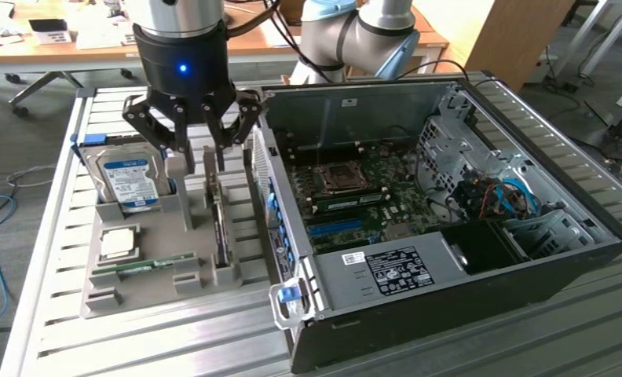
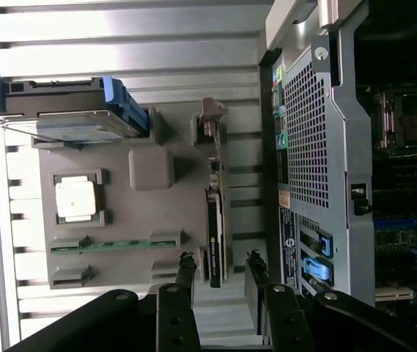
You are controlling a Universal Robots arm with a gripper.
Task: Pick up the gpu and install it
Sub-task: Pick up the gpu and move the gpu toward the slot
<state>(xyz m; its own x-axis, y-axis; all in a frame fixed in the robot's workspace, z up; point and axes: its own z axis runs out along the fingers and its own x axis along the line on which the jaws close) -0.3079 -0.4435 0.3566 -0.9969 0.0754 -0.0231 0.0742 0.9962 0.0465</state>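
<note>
- Exterior view: a boxy silver hard drive with a blue label (image 1: 128, 177) is standing upright at ten o'clock of the grey moulded parts tray (image 1: 162, 236).
- A square silver processor chip (image 1: 119, 243) and a slim green memory stick (image 1: 144, 267) are lying at eight o'clock of that tray.
- The black-fingered gripper (image 1: 203, 161) is hanging over the tray's twelve o'clock end, jaws spread apart and gripping nothing.
- The gpu (image 1: 221, 228), a thin flat dark expansion card, is sitting on edge in the tray's three o'clock slot.
- In the wrist view the fingers (image 2: 186, 271) are straddling the gpu (image 2: 214, 242), with a gap showing on each side.
- An open black computer case (image 1: 499, 306) is lying at three o'clock of the gpu, exposing its green motherboard (image 1: 353, 196).
</note>
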